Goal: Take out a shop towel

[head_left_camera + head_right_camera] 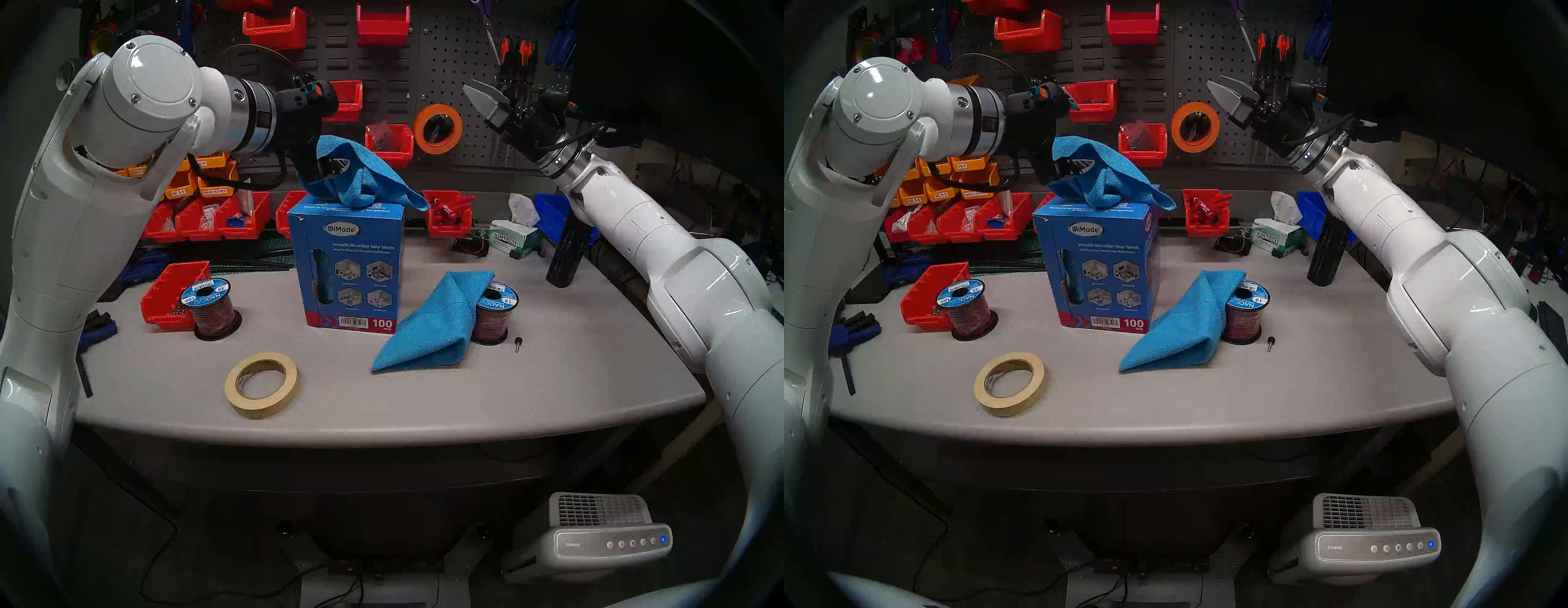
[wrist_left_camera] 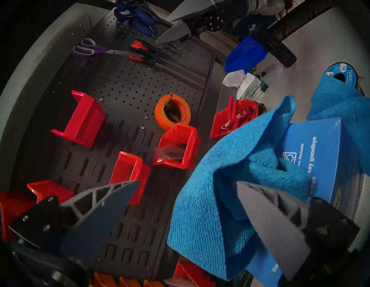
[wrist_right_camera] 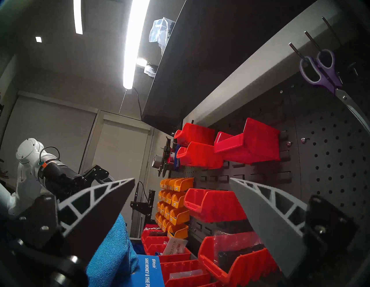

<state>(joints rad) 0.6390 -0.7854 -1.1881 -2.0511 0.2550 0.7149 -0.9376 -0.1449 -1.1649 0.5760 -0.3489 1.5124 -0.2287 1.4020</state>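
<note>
One bright blue shop towel (image 1: pixel 369 178) (image 1: pixel 1110 174) sticks up, crumpled, out of the top of the blue "100 pack" carton (image 1: pixel 352 271) (image 1: pixel 1102 271). My left gripper (image 1: pixel 329 165) (image 2: pixel 188 181) hangs at the carton's top with its jaws wide open. The towel (image 2: pixel 200 200) lies partly between them and is not pinched. A second shop towel (image 1: pixel 432 322) lies folded on the table, leaning against the right wire spool (image 1: pixel 494 314). Raised at the right by the pegboard, my right gripper (image 1: pixel 477 95) (image 3: pixel 182 178) is open and empty.
A masking tape roll (image 1: pixel 261 384) lies near the front edge. A red bin (image 1: pixel 169 293) and a wire spool (image 1: pixel 210 305) stand left of the carton. A Kimtech tissue carton (image 1: pixel 513 240) and a black cylinder (image 1: pixel 564 254) are back right. Red bins and orange tape (image 1: pixel 437 127) hang on the pegboard.
</note>
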